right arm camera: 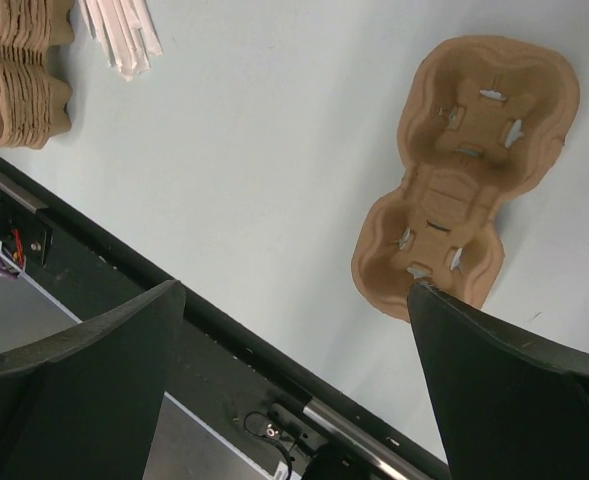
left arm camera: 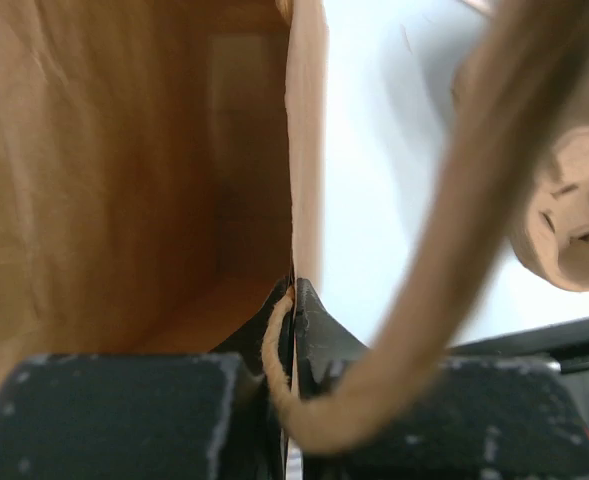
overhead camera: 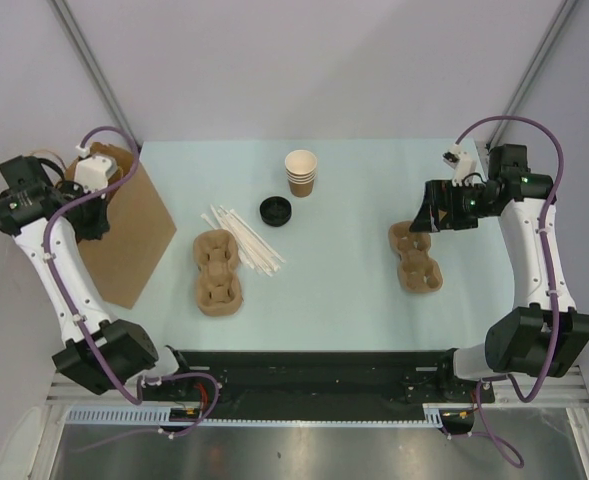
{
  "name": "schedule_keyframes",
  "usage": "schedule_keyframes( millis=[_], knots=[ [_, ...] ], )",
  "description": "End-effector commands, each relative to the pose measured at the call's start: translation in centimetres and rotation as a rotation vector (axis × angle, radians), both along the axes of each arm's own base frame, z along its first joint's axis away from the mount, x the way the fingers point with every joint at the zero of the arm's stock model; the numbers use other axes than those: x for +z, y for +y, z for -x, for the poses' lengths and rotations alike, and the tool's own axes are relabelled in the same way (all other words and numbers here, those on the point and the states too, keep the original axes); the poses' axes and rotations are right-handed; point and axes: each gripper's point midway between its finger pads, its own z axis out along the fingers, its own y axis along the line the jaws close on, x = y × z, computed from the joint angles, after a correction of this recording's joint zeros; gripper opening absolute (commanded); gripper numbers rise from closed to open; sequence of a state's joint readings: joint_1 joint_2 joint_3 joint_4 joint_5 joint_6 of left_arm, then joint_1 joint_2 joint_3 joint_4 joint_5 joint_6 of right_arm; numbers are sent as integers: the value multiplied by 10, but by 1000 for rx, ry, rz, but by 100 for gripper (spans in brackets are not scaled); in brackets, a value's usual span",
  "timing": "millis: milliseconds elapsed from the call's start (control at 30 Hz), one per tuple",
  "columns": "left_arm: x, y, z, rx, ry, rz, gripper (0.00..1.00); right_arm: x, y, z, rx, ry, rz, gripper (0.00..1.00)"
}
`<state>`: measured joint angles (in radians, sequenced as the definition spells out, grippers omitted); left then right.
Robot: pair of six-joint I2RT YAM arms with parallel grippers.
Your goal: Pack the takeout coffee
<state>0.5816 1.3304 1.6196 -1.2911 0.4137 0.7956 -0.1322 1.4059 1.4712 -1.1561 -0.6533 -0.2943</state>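
Brown paper bag (overhead camera: 134,235) lies at the left of the table (overhead camera: 354,290), its rim pinched flat in the left end effector (left arm camera: 294,300). Rightward sit stacked pulp carriers (overhead camera: 217,272), white sticks (overhead camera: 246,240), a black lid (overhead camera: 276,211) and lidless cups (overhead camera: 301,172). A single carrier (overhead camera: 417,258) lies beneath the spread right end effector (right arm camera: 294,300). Where the lidded coffee is cannot be told.

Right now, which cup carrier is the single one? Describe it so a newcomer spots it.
On the pale blue table, look at the right half, by the open right gripper. A brown pulp cup carrier with two wells lies flat there. Unlike the stacked carriers left of centre beside the white straws, it is one layer and lies alone.
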Motion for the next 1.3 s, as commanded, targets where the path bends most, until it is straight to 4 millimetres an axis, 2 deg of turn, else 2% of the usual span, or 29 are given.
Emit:
schedule_keyframes(
  millis=[0,133,167,233,267,300,333,367,400,467,500,533,567,600,633,667,733,767,800,833,867,900,1033,1167,1200,1267],
  knots=[
    [52,13,-26,-15,-168,-83,1,22,3,0,-4,-52,-25,100],
    [100,8,-43,-30,-299,-95,0,29,-2,-2,-15,-68,-35,99],
    [119,8,-49,-38,-349,-119,0,30,-4,-3,-17,-74,-35,100],
    [139,-1,-56,-67,-398,-150,0,35,-6,-4,-13,-89,-39,100],
    [157,-6,-59,-81,-447,-188,0,38,-10,-4,-24,-96,-41,100],
    [166,-20,-64,-125,-471,-204,0,39,-11,-3,-23,-98,-46,99],
    [181,-25,-67,-136,-518,-240,0,41,-13,-4,-19,-110,-42,100],
    [189,-28,-68,-133,-537,-266,0,43,-18,-4,-31,-115,-42,100],
    [200,-47,-68,-178,-579,-271,0,44,-18,-2,-29,-113,-49,100],
    [219,-69,-67,-225,-647,-268,0,49,-27,-2,-44,-135,-46,100],
    [228,-91,-62,-284,-686,-250,0,52,-28,0,-44,-140,-55,100],
    [234,-103,-59,-312,-715,-230,0,54,-31,1,-49,-146,-58,100],
    [238,-131,-52,-417,-745,-179,0,59,-36,2,-59,-160,-62,99],
    [249,-145,-39,-467,-793,-168,0,61,-40,1,-66,-171,-60,100],
    [243,-158,-35,-524,-793,-142,0,64,-42,2,-70,-180,-58,100],
    [244,-183,-22,-643,-824,-92,0,69,-47,3,-78,-197,-54,100],
    [241,-205,1,-773,-875,-104,0,75,-50,4,-82,-217,-44,100],
    [241,-226,16,-876,-903,-82,0,81,-52,4,-81,-230,-36,100],
    [231,-233,20,-947,-911,-108,0,83,-54,4,-84,-234,-32,100],
    [233,-239,35,-999,-944,-121,0,86,-55,5,-85,-240,-28,100],
    [230,-254,48,-1096,-964,-90,0,89,-54,5,-84,-242,-30,99],
    [220,-260,52,-1160,-959,-95,0,95,-55,5,-87,-261,-24,100],
    [201,-285,81,-1353,-945,-24,1,109,-53,4,-89,-289,-34,100],
    [171,-315,98,-1543,-853,34,2,126,-49,4,-85,-327,-48,100],
    [158,-319,96,-1577,-832,6,2,128,-48,5,-83,-332,-55,100],
    [147,-331,104,-1667,-852,-28,1,138,-42,7,-61,-351,-78,100]
  ],
)
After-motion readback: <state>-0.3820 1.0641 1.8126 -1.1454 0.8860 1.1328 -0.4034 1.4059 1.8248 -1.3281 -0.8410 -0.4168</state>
